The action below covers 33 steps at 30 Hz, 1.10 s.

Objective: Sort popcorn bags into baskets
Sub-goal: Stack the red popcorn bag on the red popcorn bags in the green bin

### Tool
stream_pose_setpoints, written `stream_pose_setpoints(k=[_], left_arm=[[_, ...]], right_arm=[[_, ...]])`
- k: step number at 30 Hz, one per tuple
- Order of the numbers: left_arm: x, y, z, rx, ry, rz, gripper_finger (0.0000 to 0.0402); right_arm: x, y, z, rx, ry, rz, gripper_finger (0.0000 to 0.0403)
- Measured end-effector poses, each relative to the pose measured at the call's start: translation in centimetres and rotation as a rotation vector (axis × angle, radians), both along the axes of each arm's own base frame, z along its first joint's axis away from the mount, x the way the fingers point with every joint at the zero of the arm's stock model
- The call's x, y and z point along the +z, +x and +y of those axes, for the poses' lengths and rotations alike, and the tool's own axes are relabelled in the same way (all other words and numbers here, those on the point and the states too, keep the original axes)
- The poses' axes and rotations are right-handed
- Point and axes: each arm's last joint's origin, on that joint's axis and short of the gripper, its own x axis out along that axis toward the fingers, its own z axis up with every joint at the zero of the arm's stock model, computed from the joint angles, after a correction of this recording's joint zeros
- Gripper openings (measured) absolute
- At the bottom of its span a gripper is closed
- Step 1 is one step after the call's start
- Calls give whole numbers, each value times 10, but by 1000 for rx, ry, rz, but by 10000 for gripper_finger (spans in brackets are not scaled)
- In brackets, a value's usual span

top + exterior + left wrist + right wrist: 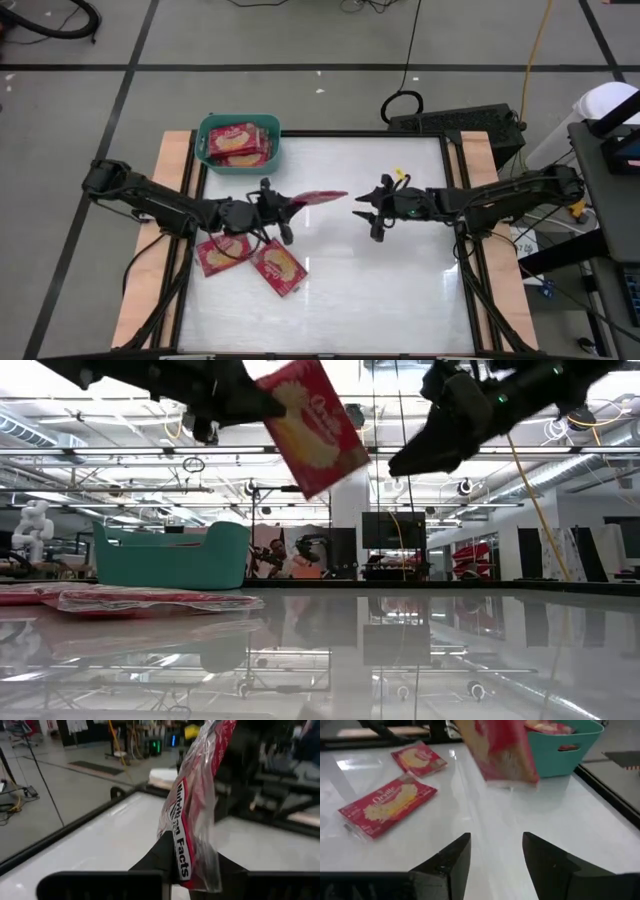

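Check the left gripper (pixel 283 203): it is clenched on one popcorn bag (pixel 320 197), holding it edge-on in the air above the white table (pixel 400 290), near the middle. In the low view the held bag (pixel 315 425) hangs tilted, well clear of the surface. In the left wrist view the bag (pixel 192 815) sits pinched between the fingers with its printed side showing.

Check the right gripper (pixel 367 212): it is released, fingers spread, raised off the table and facing the held bag from the right without touching it. The right wrist view shows the gap between its fingers (pixel 447 862).

Locate the teal basket (pixel 208 128) at the far left corner; it holds packets (pixel 238 143). Two more bags (pixel 222 252) (pixel 277 267) lie flat on the table's near left, just beside each other.
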Motion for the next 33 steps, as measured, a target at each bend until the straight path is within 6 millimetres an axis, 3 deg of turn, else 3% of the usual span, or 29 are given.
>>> stream_pose_setpoints(k=[9, 15, 26, 30, 33], left_arm=[[1, -43, 13, 14, -61, -231, 20], [-18, -70, 17, -33, -101, -418, 30], [-26, -81, 17, -99, -80, -484, 25], [-25, -82, 17, -100, -52, -489, 31], [-22, -83, 16, -135, -9, -502, 25]], right_arm=[[-16, 8, -2, 12, -34, -299, 174], [-12, 37, -12, 52, -43, -428, 183], [10, 95, -37, 164, -23, -517, 248], [14, 110, -37, 225, -66, -545, 247], [18, 113, -38, 244, -78, -555, 221]])
